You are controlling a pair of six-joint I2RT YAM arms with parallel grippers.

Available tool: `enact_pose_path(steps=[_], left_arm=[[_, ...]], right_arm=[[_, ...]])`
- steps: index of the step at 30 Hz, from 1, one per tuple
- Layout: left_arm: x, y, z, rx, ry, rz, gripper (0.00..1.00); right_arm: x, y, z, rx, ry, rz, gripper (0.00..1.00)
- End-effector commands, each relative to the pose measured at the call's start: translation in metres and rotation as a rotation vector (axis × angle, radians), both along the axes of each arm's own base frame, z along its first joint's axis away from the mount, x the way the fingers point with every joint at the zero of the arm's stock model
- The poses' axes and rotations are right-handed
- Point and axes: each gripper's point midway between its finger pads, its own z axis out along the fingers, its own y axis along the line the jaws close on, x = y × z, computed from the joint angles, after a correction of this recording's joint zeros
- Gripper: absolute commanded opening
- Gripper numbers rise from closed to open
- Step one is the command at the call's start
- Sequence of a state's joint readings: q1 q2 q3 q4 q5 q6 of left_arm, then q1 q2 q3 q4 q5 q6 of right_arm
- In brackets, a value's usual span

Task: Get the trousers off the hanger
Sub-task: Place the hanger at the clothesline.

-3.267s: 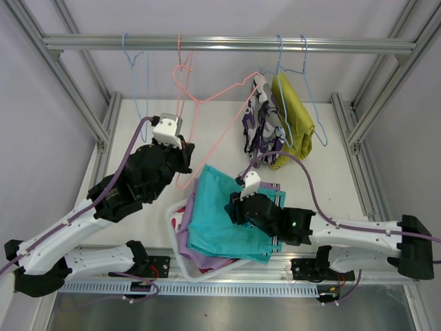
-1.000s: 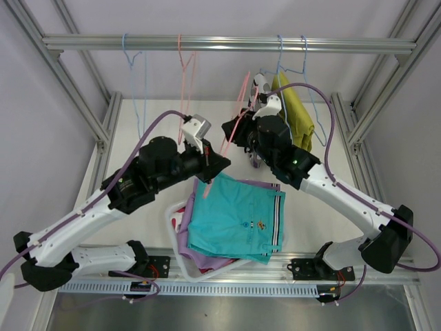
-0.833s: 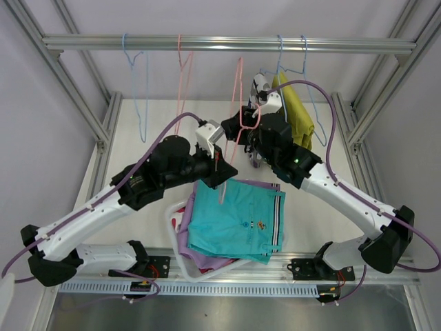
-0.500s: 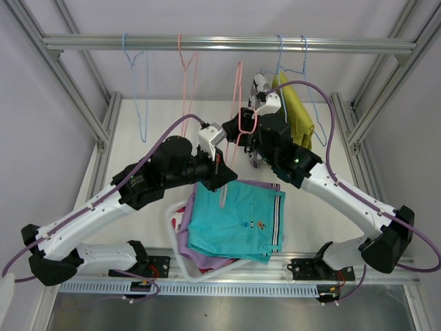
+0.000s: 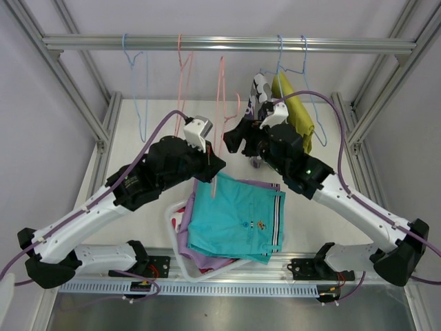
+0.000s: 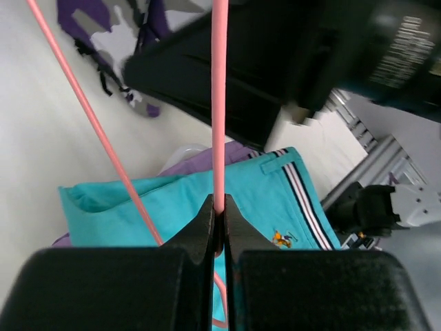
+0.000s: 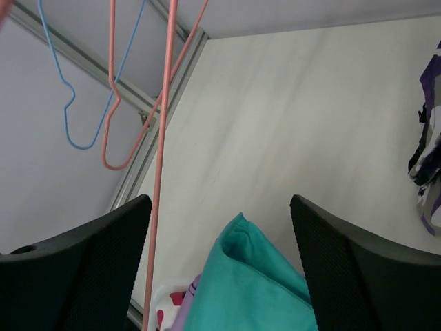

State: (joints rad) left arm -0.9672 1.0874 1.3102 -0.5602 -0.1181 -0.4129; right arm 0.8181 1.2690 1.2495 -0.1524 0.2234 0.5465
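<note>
My left gripper (image 5: 211, 163) is shut on the lower bar of an empty pink hanger (image 5: 220, 96), whose hook points right, clear of the rail; the left wrist view shows the jaws (image 6: 219, 207) pinching the pink wire (image 6: 219, 103). My right gripper (image 5: 233, 141) is open and empty just right of that hanger, its fingers (image 7: 76, 269) wide apart. The teal shorts (image 5: 238, 221) lie on top of a pile in the basket, also visible in the wrist views (image 6: 275, 207) (image 7: 255, 289). The camouflage shorts (image 5: 260, 110) and the mustard shorts (image 5: 295, 117) hang on blue hangers. The lilac shorts (image 5: 196, 258) lie under the teal pair.
A white basket (image 5: 172, 210) sits at the near table edge. An empty blue hanger (image 5: 136, 76) and another empty pink hanger (image 5: 183, 69) hang on the metal rail (image 5: 227, 45). Frame posts stand at both sides.
The pink hanger has gone from lying slanted to being held on end with its hook pointing right, clear of the rail. My right gripper has come up from the basket, then drawn back from the hook, open.
</note>
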Motion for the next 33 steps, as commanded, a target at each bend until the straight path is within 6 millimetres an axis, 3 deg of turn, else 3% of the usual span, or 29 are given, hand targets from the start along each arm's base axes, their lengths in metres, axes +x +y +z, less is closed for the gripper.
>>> enact_pose_path(steps=[1,7,14,15,19,24,26,27,29,30,32,33], left_arm=[[0.019,0.009,-0.001,0.002,0.004,0.108,0.01],[0.031,0.008,-0.012,0.033,0.021,0.131,0.01],[0.029,0.003,-0.007,0.004,0.049,0.090,0.00],[0.030,0.002,-0.005,-0.014,0.061,0.092,0.01],[0.029,-0.003,0.027,-0.102,0.058,0.043,0.00],[0.058,-0.002,0.065,-0.138,0.073,0.057,0.01],[0.064,-0.001,0.096,-0.195,0.067,0.026,0.00],[0.075,-0.008,0.087,-0.183,0.108,0.026,0.01],[0.082,-0.007,0.112,-0.210,0.094,0.014,0.01],[0.096,-0.014,0.099,-0.182,0.126,0.026,0.00],[0.105,-0.011,0.113,-0.195,0.118,0.033,0.00],[0.116,-0.017,0.103,-0.184,0.147,0.036,0.00]], right_arm=[[-0.018,-0.011,0.027,0.062,-0.063,0.035,0.88],[-0.051,-0.036,0.054,0.137,-0.123,0.074,0.92],[-0.080,-0.083,0.038,0.114,-0.130,0.014,0.92],[-0.081,-0.087,0.026,0.090,-0.113,0.006,0.92],[-0.094,-0.108,0.019,0.075,-0.125,-0.020,0.92],[-0.097,-0.118,0.008,0.036,-0.125,-0.034,0.93],[-0.097,-0.118,0.004,0.026,-0.121,-0.033,0.93],[-0.097,-0.118,0.002,0.023,-0.120,-0.035,0.94],[-0.097,-0.117,-0.001,0.015,-0.118,-0.028,0.94],[-0.096,-0.117,-0.002,0.011,-0.116,-0.030,0.94],[-0.096,-0.117,-0.006,-0.001,-0.114,-0.031,0.94],[-0.095,-0.117,-0.007,-0.005,-0.115,-0.035,0.95]])
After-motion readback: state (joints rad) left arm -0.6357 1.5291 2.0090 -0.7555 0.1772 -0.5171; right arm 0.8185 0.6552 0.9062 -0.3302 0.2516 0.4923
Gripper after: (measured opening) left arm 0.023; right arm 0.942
